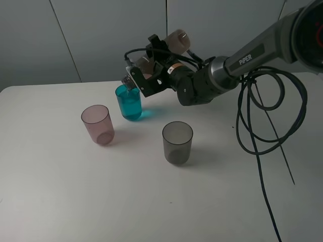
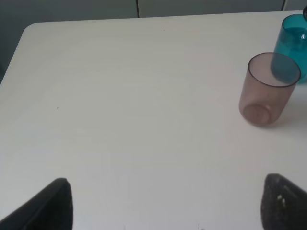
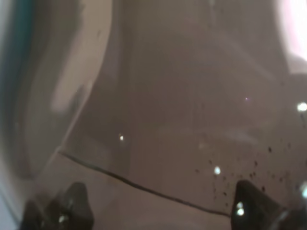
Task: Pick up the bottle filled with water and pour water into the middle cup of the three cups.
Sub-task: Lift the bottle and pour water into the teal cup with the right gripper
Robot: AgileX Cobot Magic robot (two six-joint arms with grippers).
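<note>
Teal cup upright on table. Bottle tipped steeply, neck just above teal cup's rim, clamped in R gripper. Pink cup front-left of teal cup, grey cup front-right, both apart from it. L gripper beyond pink cup, jaws spread wide, nothing held.

"PIPER" on the right arm

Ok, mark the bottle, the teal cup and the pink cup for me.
bottle (image 1: 175,40): exterior high view, on its raised base end.
teal-blue cup (image 1: 129,105): exterior high view, on its side wall.
pale pink cup (image 2: 265,96): left wrist view, on its side wall.
</note>
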